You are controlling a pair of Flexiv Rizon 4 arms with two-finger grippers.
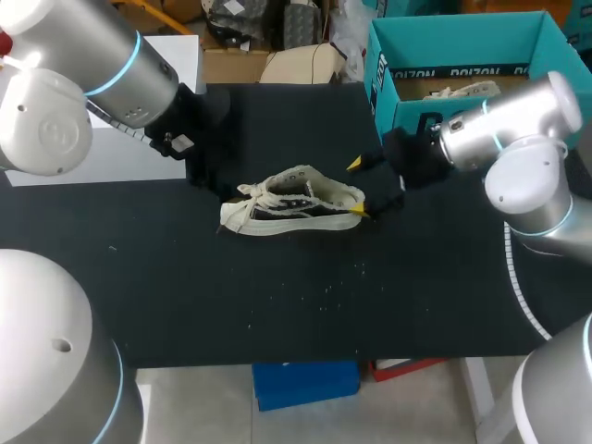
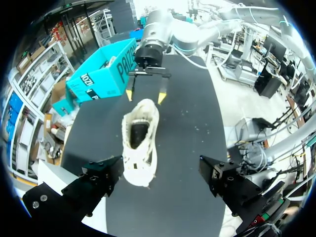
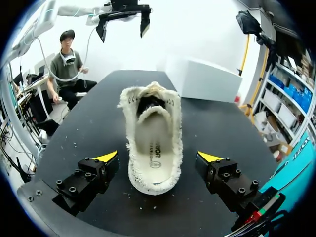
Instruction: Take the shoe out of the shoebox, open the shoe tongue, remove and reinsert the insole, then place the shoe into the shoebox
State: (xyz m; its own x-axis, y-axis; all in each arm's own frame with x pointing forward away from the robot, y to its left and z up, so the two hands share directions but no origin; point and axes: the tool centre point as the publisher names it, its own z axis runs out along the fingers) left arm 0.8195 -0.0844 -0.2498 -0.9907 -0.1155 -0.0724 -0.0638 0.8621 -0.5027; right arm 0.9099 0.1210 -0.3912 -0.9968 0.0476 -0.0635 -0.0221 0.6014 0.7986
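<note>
On the matte black table point(image 1: 185, 305), a frayed canvas shoe point(image 1: 296, 199) — left hand point(image 2: 158, 173) spread, right hand point(image 3: 158, 157) spread astride its heel.

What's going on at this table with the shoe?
Two robot arms are working on a pale, frayed shoe that lies on a black table, already out of the teal shoebox standing at the table's far right. The right gripper sits open at the heel end, one finger on each side, not gripping. The left gripper is open at the toe end. The insole appears to be inside the shoe. Neither arm holds anything.
</note>
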